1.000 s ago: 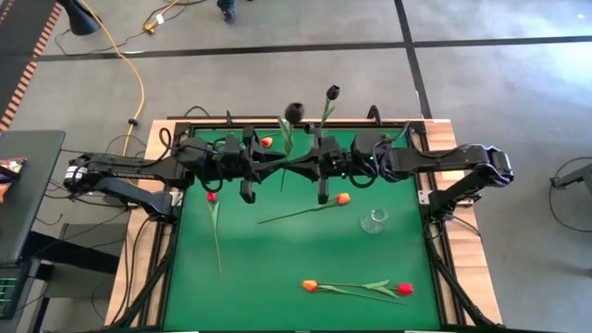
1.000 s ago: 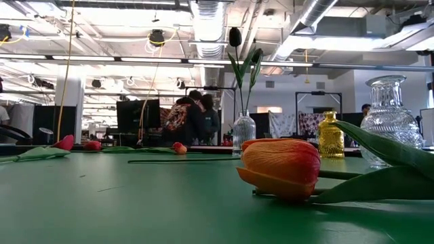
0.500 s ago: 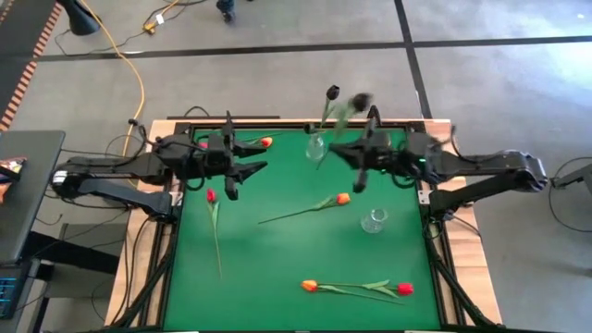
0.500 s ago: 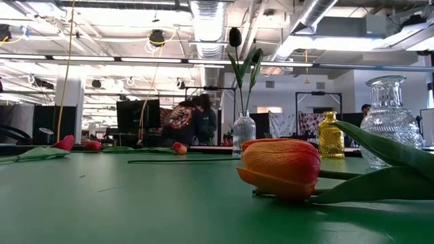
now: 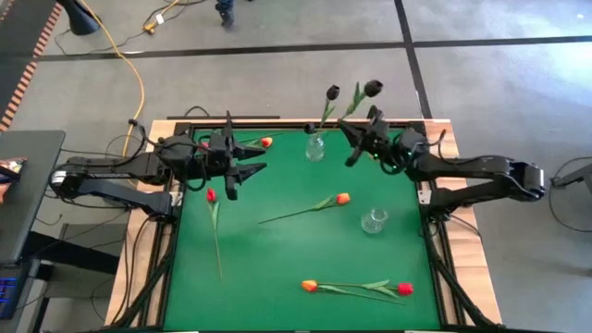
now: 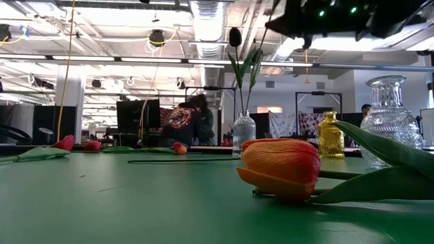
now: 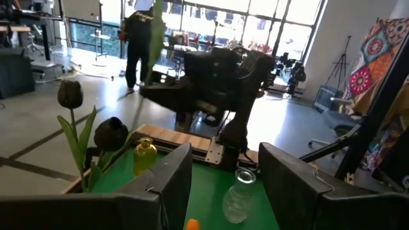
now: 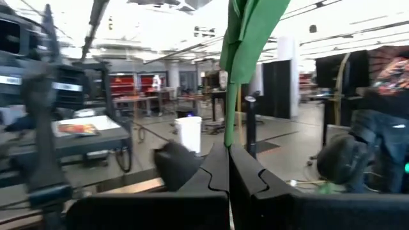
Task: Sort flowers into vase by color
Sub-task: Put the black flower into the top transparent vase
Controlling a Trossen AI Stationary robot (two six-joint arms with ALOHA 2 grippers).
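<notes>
Right claw (image 5: pixel 352 148) clamped on the green stem of a near-black tulip (image 5: pixel 373 89), raised over the counter's (image 5: pixel 277 250) far edge, just beside the small clear vase (image 5: pixel 315 148) with another near-black tulip (image 5: pixel 332 92) in it. Left claw (image 5: pixel 242 174) parted and empty, hanging over the far left part. Lying loose on the green: a red tulip (image 5: pixel 211 195) at left, an orange tulip (image 5: pixel 342 198) mid-counter, an orange one (image 5: pixel 309 286) and a red one (image 5: pixel 404 289) at the near edge, another orange-red head (image 5: pixel 266 141) at the far edge. Second clear vase (image 5: pixel 374 221) right of centre

Table top: you see a matt green cloth-like mat (image 5: pixel 277 259) on a pale wood frame (image 5: pixel 155 129).
Vases: your clear ribbed glass vase (image 6: pixel 243 133) looks glossy.
Flower: the orange fabric-like tulip head (image 6: pixel 279 167) looks finely ribbed.
</notes>
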